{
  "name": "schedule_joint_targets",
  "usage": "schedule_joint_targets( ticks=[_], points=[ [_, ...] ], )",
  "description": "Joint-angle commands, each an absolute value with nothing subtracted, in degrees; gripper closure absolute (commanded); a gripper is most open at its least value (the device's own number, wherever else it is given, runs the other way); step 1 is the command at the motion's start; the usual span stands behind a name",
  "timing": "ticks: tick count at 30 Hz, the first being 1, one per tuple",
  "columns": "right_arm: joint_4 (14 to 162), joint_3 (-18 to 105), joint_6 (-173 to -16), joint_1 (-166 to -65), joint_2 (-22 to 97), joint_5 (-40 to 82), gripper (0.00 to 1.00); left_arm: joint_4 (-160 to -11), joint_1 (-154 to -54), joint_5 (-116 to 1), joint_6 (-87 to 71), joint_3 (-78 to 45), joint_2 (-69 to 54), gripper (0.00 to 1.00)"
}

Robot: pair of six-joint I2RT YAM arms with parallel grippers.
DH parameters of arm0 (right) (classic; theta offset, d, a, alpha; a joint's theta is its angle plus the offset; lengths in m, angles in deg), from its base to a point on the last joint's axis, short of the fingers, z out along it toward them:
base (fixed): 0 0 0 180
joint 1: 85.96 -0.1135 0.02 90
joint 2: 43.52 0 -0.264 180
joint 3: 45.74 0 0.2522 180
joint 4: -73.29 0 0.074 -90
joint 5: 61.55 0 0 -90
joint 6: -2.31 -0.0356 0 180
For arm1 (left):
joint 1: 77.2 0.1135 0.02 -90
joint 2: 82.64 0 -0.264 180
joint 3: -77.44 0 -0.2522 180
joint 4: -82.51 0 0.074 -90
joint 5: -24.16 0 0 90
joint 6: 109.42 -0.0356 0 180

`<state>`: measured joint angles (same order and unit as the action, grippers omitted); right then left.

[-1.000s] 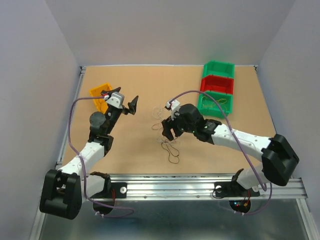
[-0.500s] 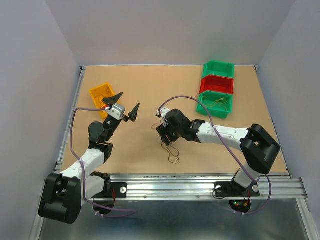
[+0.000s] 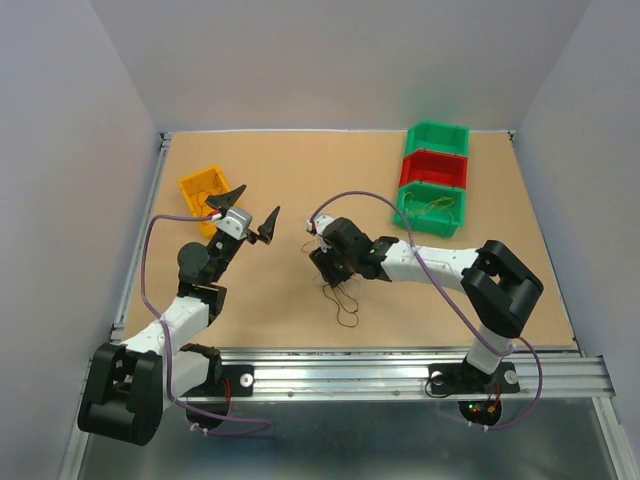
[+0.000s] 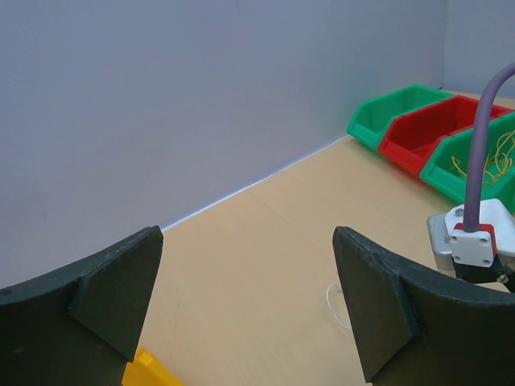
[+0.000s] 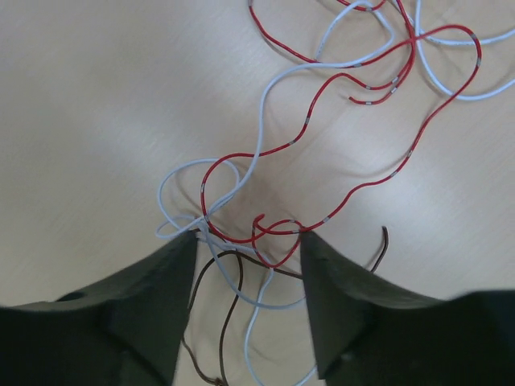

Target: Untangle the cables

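Observation:
A tangle of thin red [image 5: 322, 88], white [image 5: 265, 137] and brown [image 5: 229, 322] cables lies on the tan table; in the top view the tangle [image 3: 338, 290] sits at the centre. My right gripper [image 5: 248, 241] is open, low over the knot, its jaws straddling crossed red, white and brown strands; it shows in the top view [image 3: 328, 268]. My left gripper [image 3: 253, 212] is open and empty, raised above the table left of the tangle; in its wrist view [image 4: 241, 297] a white loop [image 4: 336, 304] lies beyond it.
A yellow bin [image 3: 204, 190] stands at the back left. Three bins stand at the back right: green [image 3: 437, 139], red [image 3: 432, 168] and green with yellow wires [image 3: 430, 208]. A purple hose [image 3: 370, 197] arcs over the right arm.
My right gripper has moved down onto the tangle. My left gripper has turned a little, staying open.

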<state>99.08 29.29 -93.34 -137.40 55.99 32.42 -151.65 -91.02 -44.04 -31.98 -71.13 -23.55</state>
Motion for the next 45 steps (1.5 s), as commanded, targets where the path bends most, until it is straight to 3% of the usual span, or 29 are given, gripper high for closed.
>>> schedule_joint_targets(
  ticks=[1, 5, 9, 12, 14, 20, 22, 25, 29, 45],
  points=[
    [98.3, 32.9, -92.8, -137.6, 54.9, 34.4, 0.35, -155.4, -91.3, -44.4, -33.0, -69.2, -23.8, 0.01],
    [98.3, 33.0, -92.6, -137.7, 55.3, 35.0, 0.29, -155.3, -91.3, -43.8, -33.1, -69.1, -23.7, 0.01],
    [98.4, 34.2, -92.3, -137.6, 57.4, 35.3, 0.31, -155.1, -91.3, -43.6, -33.3, -68.9, -23.6, 0.01],
    [98.4, 35.8, -92.3, -137.6, 58.7, 37.3, 0.45, -154.8, -91.3, -43.3, -33.2, -68.9, -23.5, 0.01],
    [98.2, 36.7, -92.2, -137.6, 59.7, 38.4, 0.60, -154.8, -91.3, -43.3, -33.4, -68.8, -23.3, 0.01],
    [98.0, 38.5, -91.0, -137.6, 62.0, 36.2, 0.72, -154.2, -91.3, -42.8, -33.5, -68.5, -22.8, 0.01],
    [97.9, 38.9, -90.7, -137.6, 62.5, 36.4, 0.88, -154.0, -91.3, -42.6, -33.6, -68.2, -22.3, 0.01],
    [97.2, 39.4, -90.2, -137.6, 63.0, 36.4, 0.99, -154.0, -91.3, -42.5, -33.7, -68.0, -22.0, 0.01],
    [94.4, 37.5, -90.2, -137.6, 60.0, 34.7, 0.99, -153.7, -91.3, -41.9, -33.6, -67.9, -21.6, 0.01],
    [74.3, 16.5, -93.1, -137.6, 29.8, 33.7, 0.99, -146.2, -93.4, -34.0, -35.9, -63.4, -15.9, 0.01]
  ],
)
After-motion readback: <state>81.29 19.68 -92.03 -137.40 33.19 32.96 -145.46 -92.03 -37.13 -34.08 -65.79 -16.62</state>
